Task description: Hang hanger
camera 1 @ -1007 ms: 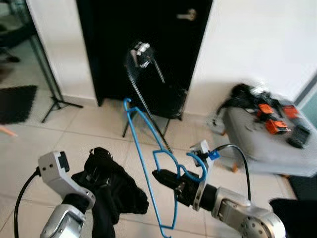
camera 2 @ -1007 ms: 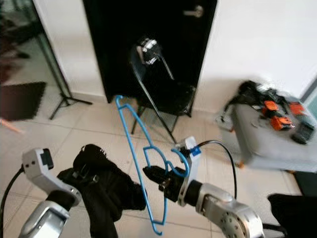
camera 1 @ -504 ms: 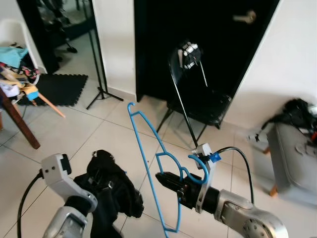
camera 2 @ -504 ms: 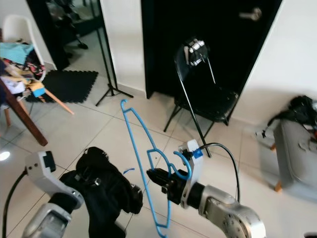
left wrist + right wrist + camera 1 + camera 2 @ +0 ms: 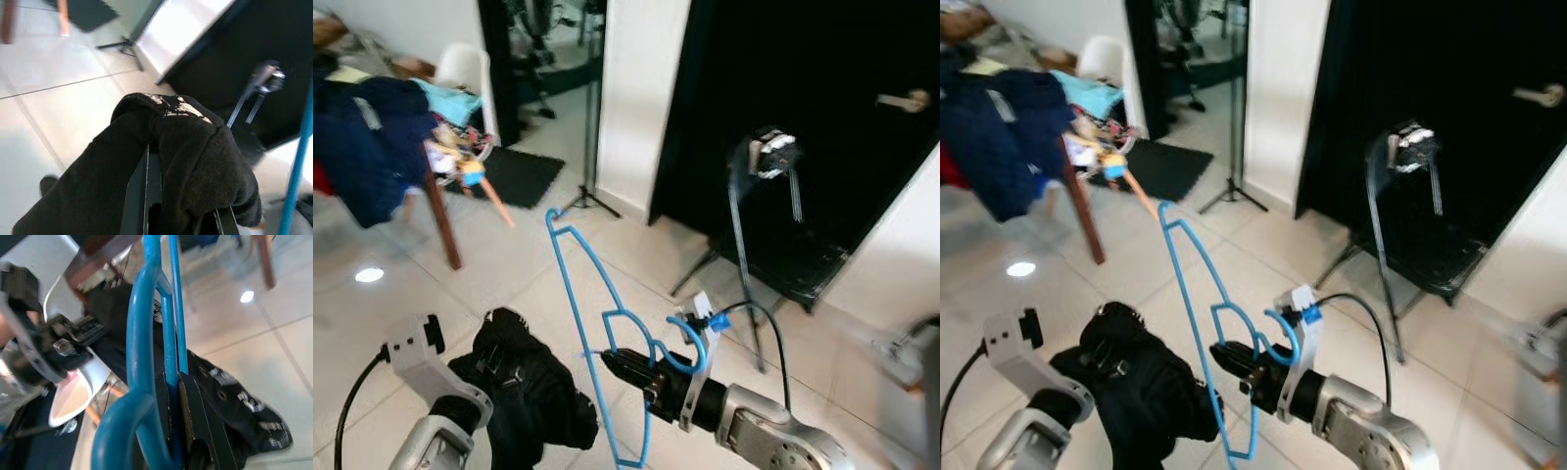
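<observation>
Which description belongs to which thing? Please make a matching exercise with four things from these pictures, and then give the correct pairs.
Things:
1. hanger
2. black garment
3. folding chair
4. tripod

Descriptions:
A. stands before the dark door
B. blue, held in the right gripper
C. stands by the white wall
D. bunched in the left gripper

Pairs: 1-B, 2-D, 3-A, 4-C

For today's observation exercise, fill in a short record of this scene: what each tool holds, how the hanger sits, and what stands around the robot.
Right tool: shut on the blue hanger
Hanger position: held up off the floor, its hook beside the right tool
Left tool: shut on a black garment
Ahead: black folding chair before a dark door
To the robot's left: wooden table piled with clothes
Floor: pale tiles
</observation>
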Available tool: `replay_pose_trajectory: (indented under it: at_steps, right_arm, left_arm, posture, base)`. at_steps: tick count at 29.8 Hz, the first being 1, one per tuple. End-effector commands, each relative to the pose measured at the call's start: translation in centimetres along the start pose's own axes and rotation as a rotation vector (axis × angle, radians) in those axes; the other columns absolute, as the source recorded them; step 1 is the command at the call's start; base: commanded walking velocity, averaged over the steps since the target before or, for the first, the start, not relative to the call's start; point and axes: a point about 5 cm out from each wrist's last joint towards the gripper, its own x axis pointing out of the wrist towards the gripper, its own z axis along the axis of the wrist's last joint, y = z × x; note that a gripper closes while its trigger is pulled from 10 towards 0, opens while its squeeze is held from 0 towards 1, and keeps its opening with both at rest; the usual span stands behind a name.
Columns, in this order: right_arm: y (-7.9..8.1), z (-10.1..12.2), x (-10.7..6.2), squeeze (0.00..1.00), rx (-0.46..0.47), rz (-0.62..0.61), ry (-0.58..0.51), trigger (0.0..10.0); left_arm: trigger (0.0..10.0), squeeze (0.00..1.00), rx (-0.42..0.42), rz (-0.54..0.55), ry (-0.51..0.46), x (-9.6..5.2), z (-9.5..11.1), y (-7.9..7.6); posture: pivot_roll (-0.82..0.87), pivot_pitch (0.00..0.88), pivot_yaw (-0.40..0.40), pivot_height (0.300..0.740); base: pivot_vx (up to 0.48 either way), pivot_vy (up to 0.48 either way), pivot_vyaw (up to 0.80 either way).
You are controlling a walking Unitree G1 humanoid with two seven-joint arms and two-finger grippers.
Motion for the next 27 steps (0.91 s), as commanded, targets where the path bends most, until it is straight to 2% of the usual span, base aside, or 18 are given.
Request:
replay_pose_trajectory:
  at_steps: [1,3,4,6,8,16,18,21,25,27]
  right_arm:
    - [-0.5,0.4,-0.3,0.0,-0.014,-0.018,0.005,10.0]
    - [-0.7,0.4,-0.4,0.0,-0.023,-0.021,0.018,10.0]
    - [-1.1,0.4,-0.3,0.0,-0.039,-0.024,0.037,10.0]
    - [-1.1,0.4,-0.3,0.0,-0.039,-0.024,0.037,10.0]
    - [-1.1,0.6,0.0,0.0,-0.037,-0.023,0.029,10.0]
    - [-0.8,0.9,-0.1,0.0,-0.031,-0.017,0.013,10.0]
    - [-0.7,1.1,-0.2,0.0,-0.026,-0.013,-0.002,10.0]
    - [-0.3,1.5,-0.3,0.0,0.012,0.008,-0.029,10.0]
    - [-0.4,1.7,-0.4,0.0,0.026,-0.001,-0.034,10.0]
    - [-0.9,2.1,-0.4,0.0,0.029,-0.037,-0.05,10.0]
  left_arm:
    - [10.0,0.0,-0.002,-0.037,-0.042,0.2,0.4,-0.9]
    - [10.0,0.0,-0.007,-0.04,-0.052,0.2,0.4,-1.1]
    - [10.0,0.0,-0.012,-0.04,-0.057,0.5,0.2,-1.3]
    - [10.0,0.0,-0.012,-0.04,-0.057,0.5,0.2,-1.3]
    - [10.0,0.0,0.001,-0.04,-0.062,0.6,0.4,-1.3]
    - [10.0,0.0,0.04,-0.047,-0.051,0.5,0.7,-1.4]
    - [10.0,0.0,0.061,-0.057,-0.044,0.5,0.8,-1.6]
    - [10.0,0.0,0.121,-0.071,-0.104,0.5,2.2,-1.8]
    - [10.0,0.0,0.139,-0.05,-0.162,0.8,3.5,-1.6]
    - [10.0,0.0,0.153,-0.049,-0.222,1.4,5.1,-1.6]
  posture:
    - [-0.01,0.0,-0.095,0.736]
    - [-0.02,0.0,-0.103,0.736]
    - [0.05,0.0,-0.145,0.736]
    - [0.05,0.0,-0.145,0.736]
    - [0.01,0.0,-0.103,0.736]
    - [0.0,0.018,-0.092,0.736]
    - [0.0,0.033,-0.09,0.736]
    - [-0.01,0.052,-0.071,0.736]
    - [-0.01,0.056,-0.07,0.736]
    - [-0.02,0.06,-0.071,0.736]
  base:
    - [0.0,0.0,0.77]
    - [0.0,0.0,0.77]
    - [0.0,0.0,0.77]
    - [0.0,0.0,0.77]
    - [0.0,0.0,0.77]
    - [0.0,0.0,0.77]
    - [0.0,0.0,0.0]
    - [0.426,0.0,0.0]
    - [0.48,0.0,0.0]
    - [0.48,0.0,0.0]
